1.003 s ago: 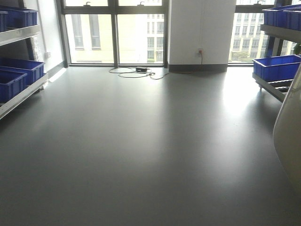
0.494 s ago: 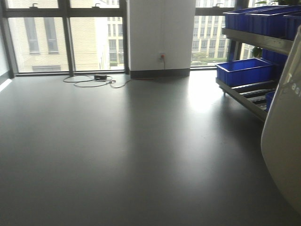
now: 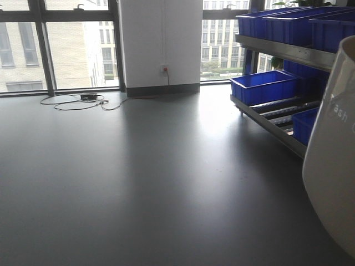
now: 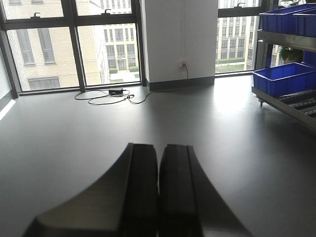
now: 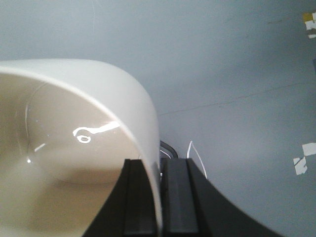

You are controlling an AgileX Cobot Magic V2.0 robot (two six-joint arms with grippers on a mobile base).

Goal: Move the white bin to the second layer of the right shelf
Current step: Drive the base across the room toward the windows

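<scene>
Front-facing view: blue crates (image 3: 263, 88) on right shelf second layer (image 3: 284, 111), near white bin (image 3: 333, 166).

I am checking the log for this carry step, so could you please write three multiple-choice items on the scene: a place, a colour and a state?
1. Where is the white bin?
A. On a tabletop.
B. Clamped by its rim in the right gripper.
C. On the floor by the window.

2. What colour are the crates on the roller rack?
A. Red.
B. Green.
C. Blue.

3. How is the left gripper?
A. Shut on nothing.
B. Shut on the bin.
C. Wide open.

Key: 1 B, the right wrist view shows fingers either side of the bin wall; 2 C, every crate in view is blue; 3 A, its fingers meet with nothing between.
</scene>
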